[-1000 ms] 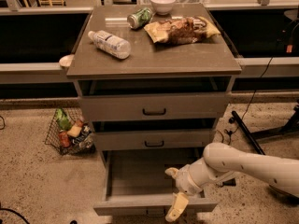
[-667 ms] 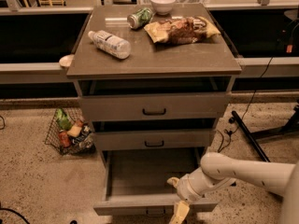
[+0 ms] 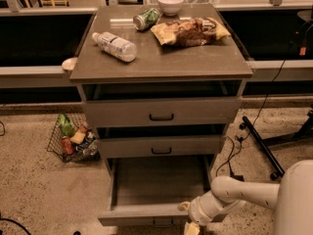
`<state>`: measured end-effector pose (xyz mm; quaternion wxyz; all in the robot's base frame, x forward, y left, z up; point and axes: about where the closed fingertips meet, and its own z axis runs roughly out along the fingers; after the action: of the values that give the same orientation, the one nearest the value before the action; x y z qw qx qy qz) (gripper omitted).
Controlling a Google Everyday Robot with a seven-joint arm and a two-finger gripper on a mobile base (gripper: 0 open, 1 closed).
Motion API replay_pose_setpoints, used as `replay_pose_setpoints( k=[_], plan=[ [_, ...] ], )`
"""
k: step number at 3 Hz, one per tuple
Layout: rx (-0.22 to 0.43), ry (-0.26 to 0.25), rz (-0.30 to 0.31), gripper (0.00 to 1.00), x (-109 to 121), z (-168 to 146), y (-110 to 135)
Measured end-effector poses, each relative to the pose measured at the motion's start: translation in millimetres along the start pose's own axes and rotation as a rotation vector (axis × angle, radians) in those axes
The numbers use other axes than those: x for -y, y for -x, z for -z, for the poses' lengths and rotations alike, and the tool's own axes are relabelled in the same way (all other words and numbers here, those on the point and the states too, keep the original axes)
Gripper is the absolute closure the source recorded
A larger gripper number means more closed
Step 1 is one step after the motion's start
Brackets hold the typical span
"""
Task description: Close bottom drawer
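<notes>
Grey-brown and three drawers tall, the cabinet (image 3: 161, 70) rises above and just left of your gripper (image 3: 190, 218), which sits at the bottom edge of the view against the right part of the lowest front panel. Your white arm (image 3: 244, 195) reaches in from the gripper's right, low over the speckled floor (image 3: 39, 190).

The bottom drawer (image 3: 156, 185) stands wide open. Its shallow tray stretches up and left of the gripper, and its low front panel runs off to the gripper's left. Its small dark handle (image 3: 161, 223) lies just left of the gripper. Your gripper is open.

Higher up, the middle drawer (image 3: 161, 146) and the taller top drawer (image 3: 161, 112) are both shut, directly above the open tray.

A wire basket (image 3: 73, 137) of packets rests on the floor well to the gripper's upper left, beside the cabinet. Black stand legs (image 3: 261, 148) cross the floor to its upper right.

On the cabinet top, far above the gripper, a crumpled snack bag (image 3: 190, 31) lies nearly straight overhead. A clear plastic bottle (image 3: 115, 45) lies on its side farther left. A white bowl (image 3: 170, 4) sits at the back edge, and a green can (image 3: 146, 19) lies tipped over just left of the bowl.
</notes>
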<state>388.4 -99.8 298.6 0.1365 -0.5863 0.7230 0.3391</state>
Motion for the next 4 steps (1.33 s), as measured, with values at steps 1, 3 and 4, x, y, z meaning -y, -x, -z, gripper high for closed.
replay_pose_setpoints(
  k=[1, 3, 4],
  plan=[
    [0.027, -0.008, -0.043, 0.38, 15.0, -26.7, -32.1],
    [0.025, -0.004, -0.052, 0.84, 15.3, -36.4, -35.6],
    [-0.058, -0.025, -0.054, 1.00, 28.2, -53.3, -57.0]
  ],
)
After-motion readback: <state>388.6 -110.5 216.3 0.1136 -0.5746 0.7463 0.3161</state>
